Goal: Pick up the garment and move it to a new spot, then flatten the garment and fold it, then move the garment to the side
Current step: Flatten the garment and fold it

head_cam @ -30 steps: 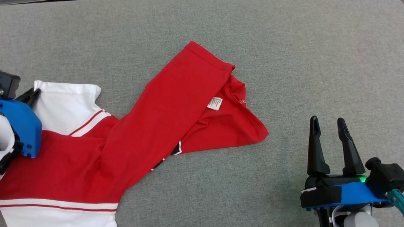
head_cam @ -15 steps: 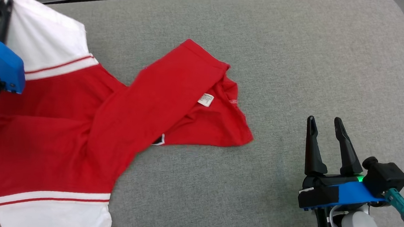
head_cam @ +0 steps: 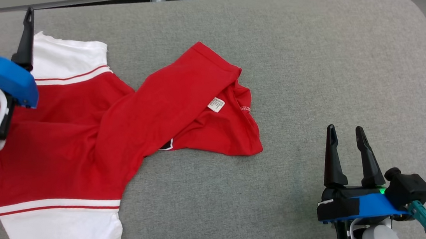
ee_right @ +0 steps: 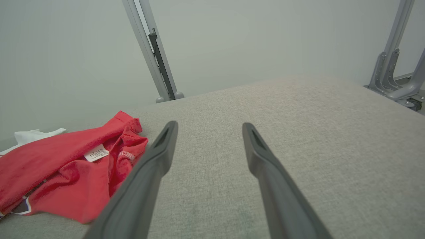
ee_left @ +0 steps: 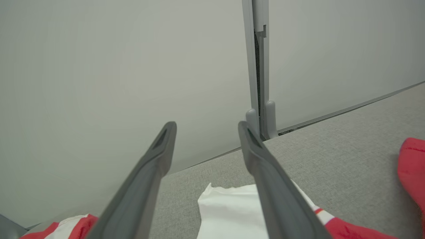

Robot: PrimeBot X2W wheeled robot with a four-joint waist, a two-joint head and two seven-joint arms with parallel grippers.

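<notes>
garment [head_cam: 71, 133] loose on the grey cushion [head_cam: 319, 67], jaws of left gripper [head_cam: 10, 4] and right gripper [head_cam: 345, 129] wide apart

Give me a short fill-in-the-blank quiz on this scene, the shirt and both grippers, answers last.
Most of the garment is ____.
It lies rumpled on a ____ cushioned surface.
The left gripper, near one white sleeve, has its jaws ____.
The right gripper holds ____.
Missing words: red, grey, open, nothing.
</notes>
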